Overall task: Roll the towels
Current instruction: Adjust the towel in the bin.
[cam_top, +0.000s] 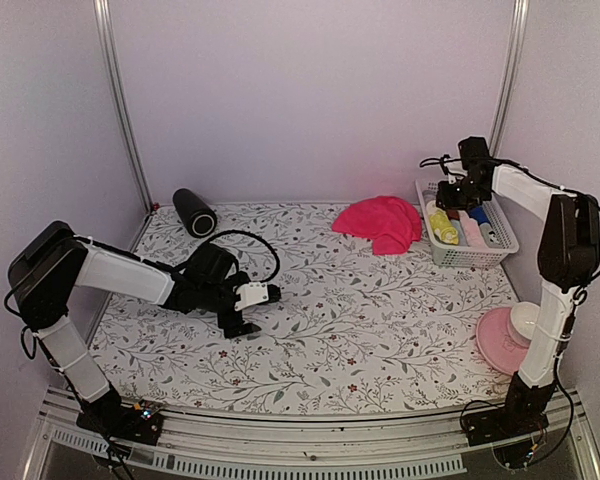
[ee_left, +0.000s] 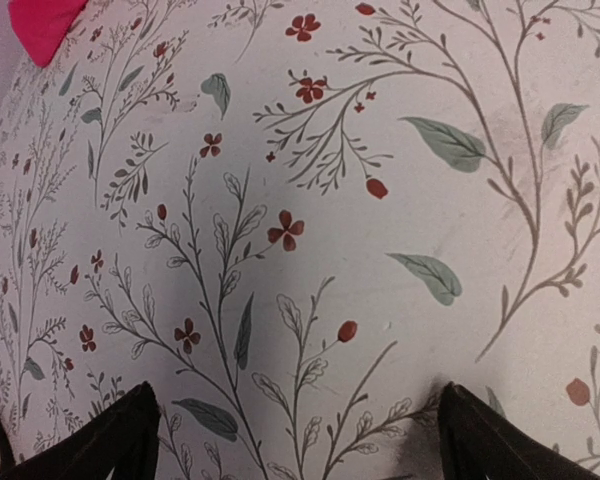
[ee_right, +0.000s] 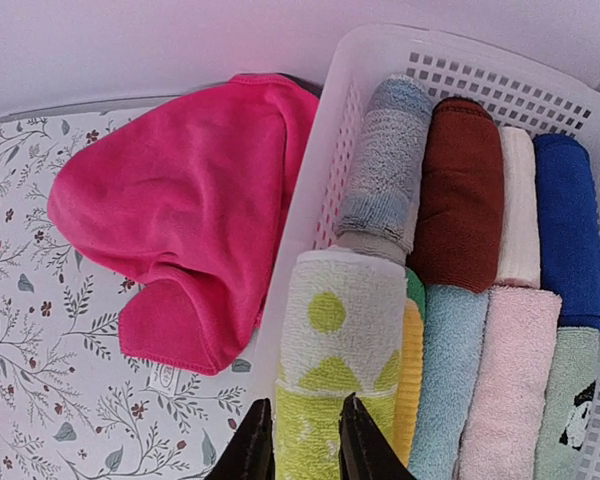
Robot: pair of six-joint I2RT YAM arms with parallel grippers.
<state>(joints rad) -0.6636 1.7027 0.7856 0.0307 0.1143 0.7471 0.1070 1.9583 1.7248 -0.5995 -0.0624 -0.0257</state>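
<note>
- The right gripper [ee_right: 305, 440] hangs over the white basket [ee_right: 380, 45]. Its jaws are narrowly parted around the end of a lime-dotted roll [ee_right: 340, 370], and whether they actually pinch it cannot be told.
- The left gripper [ee_left: 295, 430] sits low over bare tabletop with its jaws wide apart and empty, probably waiting for a cloth.
- The hot pink towel [ee_right: 180, 210] lies crumpled and unrolled just beside the basket, likely the next to roll.
- The basket is packed with rolled towels [ee_right: 460, 200] lying side by side: grey-blue, brown, cream, blue, pale blue and pale pink.
</note>
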